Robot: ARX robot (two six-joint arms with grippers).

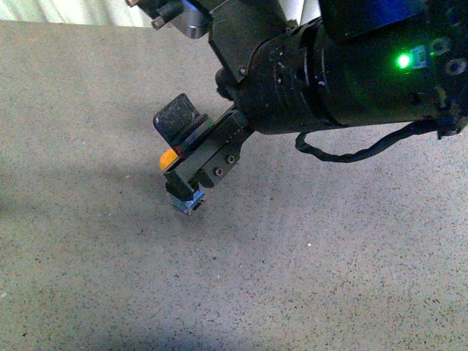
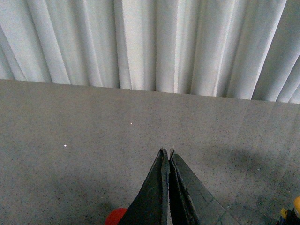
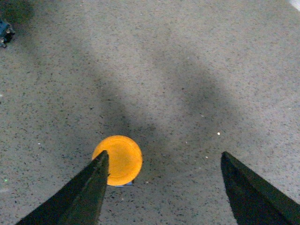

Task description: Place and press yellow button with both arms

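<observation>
The yellow button (image 1: 167, 160) stands on the grey speckled table, its blue and clear base (image 1: 191, 205) showing below the fingers. My right gripper (image 1: 179, 150) is open around it from above. In the right wrist view the round yellow-orange cap (image 3: 119, 158) lies right against one finger (image 3: 91, 187), partly under its tip, while the other finger (image 3: 248, 187) is far from it; the right gripper (image 3: 164, 153) holds nothing. My left gripper (image 2: 166, 151) is shut and empty above bare table. It is out of the front view.
A red round thing (image 2: 116, 217) shows partly beneath the left fingers. A yellow and blue bit (image 2: 294, 210) sits at that view's corner, too cut off to tell. A small dark blue object (image 3: 4, 32) lies farther off. White curtains (image 2: 150, 42) bound the table's far edge.
</observation>
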